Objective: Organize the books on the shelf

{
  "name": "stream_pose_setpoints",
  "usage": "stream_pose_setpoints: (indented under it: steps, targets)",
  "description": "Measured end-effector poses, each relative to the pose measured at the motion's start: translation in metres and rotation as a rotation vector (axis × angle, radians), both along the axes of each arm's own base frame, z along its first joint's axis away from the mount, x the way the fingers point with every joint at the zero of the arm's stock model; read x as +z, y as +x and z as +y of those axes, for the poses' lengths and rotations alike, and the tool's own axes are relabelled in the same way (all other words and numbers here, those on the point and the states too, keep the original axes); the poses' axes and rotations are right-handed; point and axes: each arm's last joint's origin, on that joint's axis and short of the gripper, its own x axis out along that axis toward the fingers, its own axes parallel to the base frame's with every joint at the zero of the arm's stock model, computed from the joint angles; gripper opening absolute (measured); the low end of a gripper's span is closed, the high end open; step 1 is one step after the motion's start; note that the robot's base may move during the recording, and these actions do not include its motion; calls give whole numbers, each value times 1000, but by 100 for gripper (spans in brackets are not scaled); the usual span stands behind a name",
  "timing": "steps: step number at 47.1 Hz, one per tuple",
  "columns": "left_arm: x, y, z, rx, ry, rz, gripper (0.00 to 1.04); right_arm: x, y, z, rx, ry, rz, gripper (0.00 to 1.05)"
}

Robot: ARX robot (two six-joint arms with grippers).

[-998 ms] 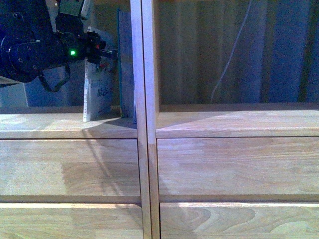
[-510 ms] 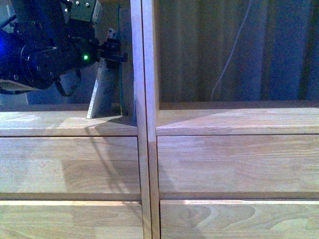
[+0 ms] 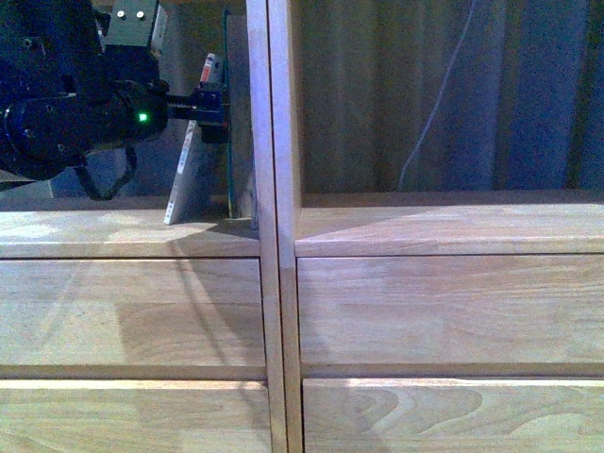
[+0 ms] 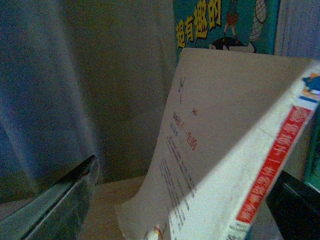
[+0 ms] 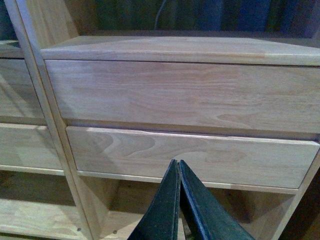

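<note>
Light wood fills my front view: the shelf [image 3: 274,236] with 2 columns, 1 open compartment above 2 drawer fronts on each side. In the left compartment my left gripper [image 3: 209,102] reaches in from the left and meets the white book [image 3: 193,170] near its top. That book leans, its foot out to the left on the shelf board and its top tipped right toward the green book [image 3: 227,113], which stands upright just beside the central post. The long axis of each book runs up and down, the white one's slanted. There is bare board left of the white book's foot under my arm; to its right, only a narrow wedge before the green book.

My left wrist view gives what the front view cannot: the white book's [image 4: 220,165] printed back cover and its white spine with a red end, lying between my 2 fingers [image 4: 55,205], with the green book's [image 4: 225,22] bright teal cover behind. My fingers are spread wide with the book between them; I cannot tell whether either pad touches it.

The right compartment stands open. My right gripper [image 5: 178,200], seen only in its own wrist view, is clenched tight on nothing, hanging before the right column's drawer fronts [image 5: 190,150].
</note>
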Motion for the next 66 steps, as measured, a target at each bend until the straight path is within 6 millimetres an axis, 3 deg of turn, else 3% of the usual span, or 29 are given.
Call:
stream_pose_setpoints:
  steps: [9,18,26,36,49,59,62,66]
  targets:
    - [-2,-26,-1,-19,-152,89,97,0,0,0,0,0,0,3]
    - [17,-79,-1,51,-208,106,97,0,0,0,0,0,0,3]
    - [31,-134,10,167,-205,86,97,0,0,0,0,0,0,3]
    - [31,-203,32,282,-182,81,97,0,0,0,0,-2,0,31]
    - [24,-278,60,467,-137,64,97,0,0,0,0,-2,0,69]
    - [16,-333,59,484,-134,58,97,0,0,0,0,-2,0,98]
    - [8,-349,57,491,-137,71,97,0,0,0,0,-2,0,98]
    - [0,-367,58,371,-114,139,87,0,0,0,0,-2,0,98]
